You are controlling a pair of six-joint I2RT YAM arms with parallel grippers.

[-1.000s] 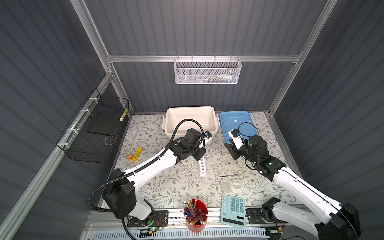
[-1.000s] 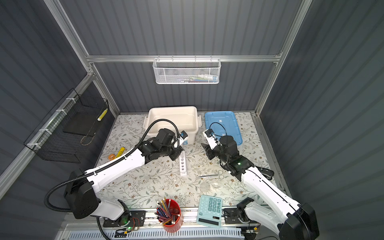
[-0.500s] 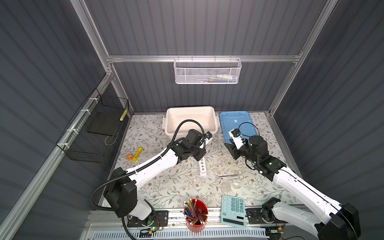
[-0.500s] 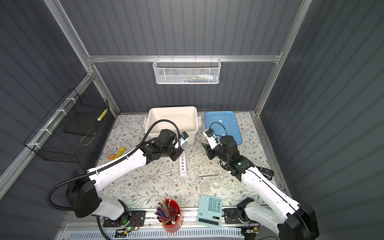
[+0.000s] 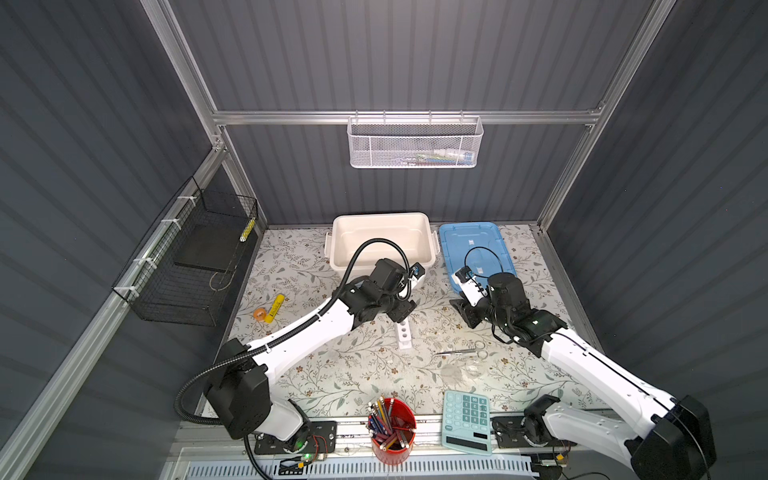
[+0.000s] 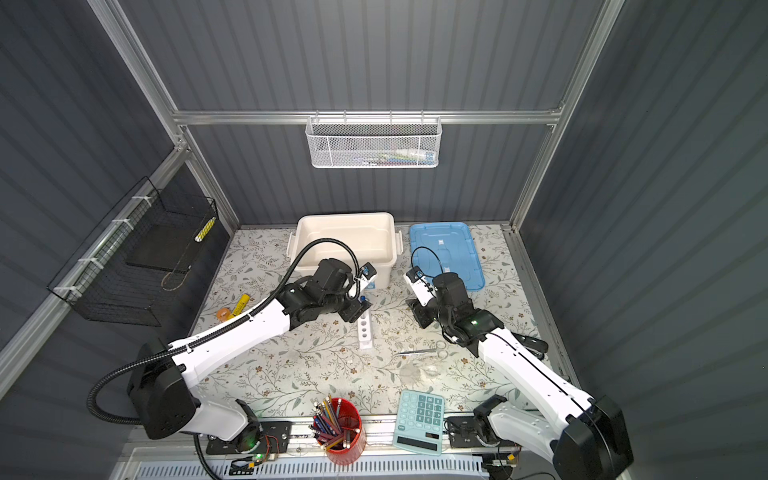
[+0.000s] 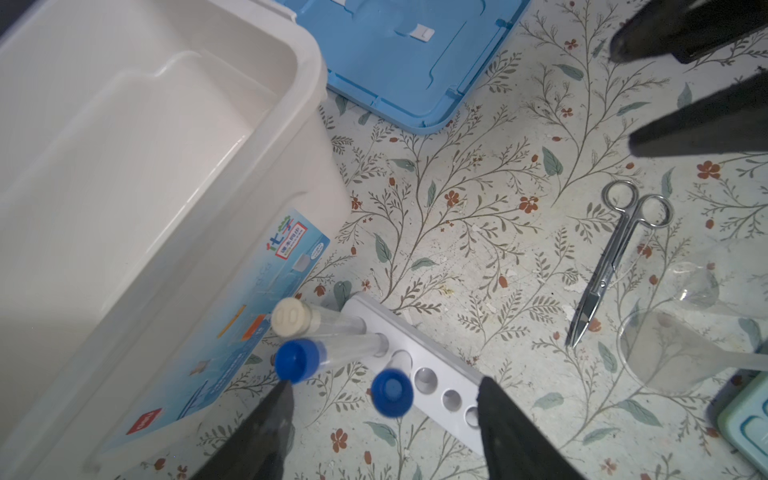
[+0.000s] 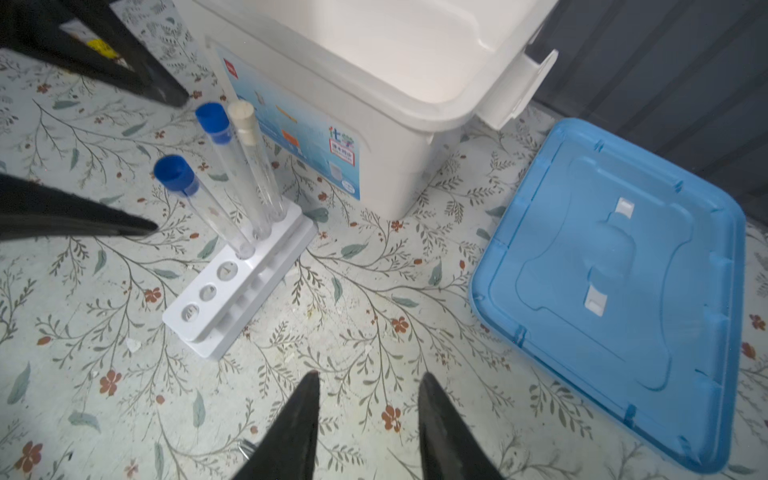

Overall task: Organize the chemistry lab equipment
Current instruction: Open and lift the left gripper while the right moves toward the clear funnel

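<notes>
Left gripper (image 7: 384, 384): jaws spread wide, one on each side of a blue-capped test tube (image 8: 216, 216) and clear of it; a second ago they stood much closer together. That tube stands tilted in the third hole of the white rack (image 7: 440, 361), next to a second blue-capped tube (image 8: 232, 166) and a cream-stoppered tube (image 8: 255, 153). The rack sits just in front of the white bin (image 8: 415, 108). Scissors (image 7: 615, 266) and glass funnel (image 7: 660, 353) lie on the table, unmoved. Right gripper (image 8: 370, 376): jaws apart and empty, unchanged, hovering near the blue lid (image 8: 623, 291).
</notes>
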